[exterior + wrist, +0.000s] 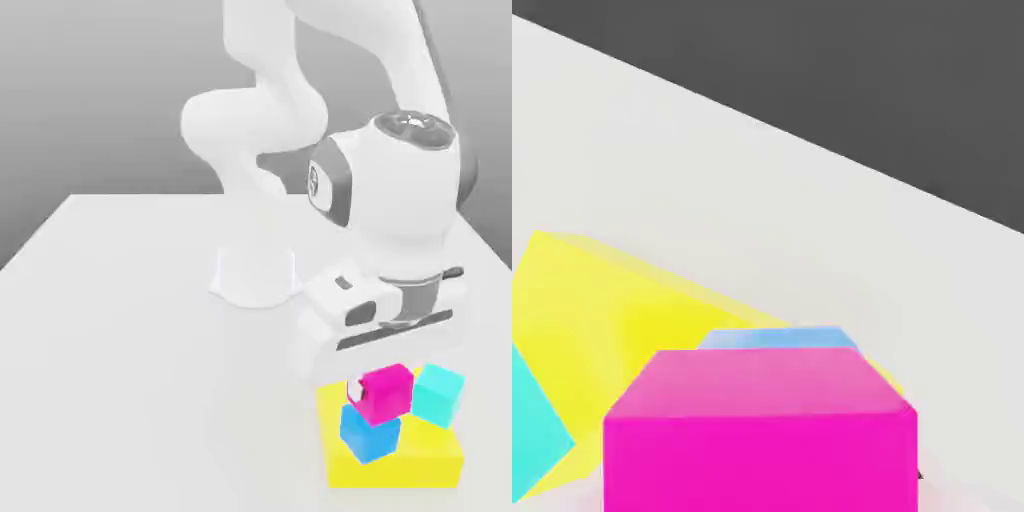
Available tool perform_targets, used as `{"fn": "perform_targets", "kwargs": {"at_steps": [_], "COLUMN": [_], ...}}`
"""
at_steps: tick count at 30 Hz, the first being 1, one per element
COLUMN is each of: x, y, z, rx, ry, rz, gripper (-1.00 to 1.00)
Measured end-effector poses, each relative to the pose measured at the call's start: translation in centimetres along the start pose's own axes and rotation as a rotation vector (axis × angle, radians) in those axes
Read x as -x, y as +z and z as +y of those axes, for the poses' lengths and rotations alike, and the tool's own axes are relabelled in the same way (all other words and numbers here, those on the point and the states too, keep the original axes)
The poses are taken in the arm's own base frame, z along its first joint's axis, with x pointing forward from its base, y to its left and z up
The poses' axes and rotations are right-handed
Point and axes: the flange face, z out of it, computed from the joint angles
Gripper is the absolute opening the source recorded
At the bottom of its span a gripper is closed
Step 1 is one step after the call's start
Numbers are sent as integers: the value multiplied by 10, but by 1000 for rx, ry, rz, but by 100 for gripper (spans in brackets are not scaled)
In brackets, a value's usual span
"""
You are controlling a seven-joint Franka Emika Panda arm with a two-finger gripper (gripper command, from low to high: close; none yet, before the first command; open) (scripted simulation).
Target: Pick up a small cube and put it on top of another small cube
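On the exterior view's left the white table (120,330) lies bare up to the arm's round base (254,276). Right of that base the Franka hand hangs low over a cluster of blocks, and its gripper (372,377) points down at them. 1 pale fingertip (355,388) shows against the left face of the magenta cube (385,392). The jaws seem closed on that cube, though the far finger is hidden behind the block.

The relation that matters is vertical. The magenta cube sits on the medium-blue cube (368,435), shifted a little toward the exterior view's right, so its edge overhangs. The blue cube rests on the flat yellow block (400,462). Directly above the pair is the gripper, so the cube lies straight below the fingers, between them. It has no long axis to speak of, since its faces are equal.

In the hand view the magenta cube (762,440) is close in front, and a strip of the blue cube's top (780,338) shows just behind it.

Farthest right in the exterior view, the turquoise cube (438,395) stands on the yellow block, just beside the magenta one.

The stack looks made. Opening the jaws, then a straight lift clear of the cube, should be the safest move, since any sideways drag could tip it off.
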Motion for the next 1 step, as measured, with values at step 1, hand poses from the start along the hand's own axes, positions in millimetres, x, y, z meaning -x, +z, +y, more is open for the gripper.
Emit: {"fn": "perform_targets", "kwargs": {"at_steps": [1], "x": [0], "y": [0], "z": [0], "rx": [0], "ry": [0], "rz": [0], "gripper": [100]}}
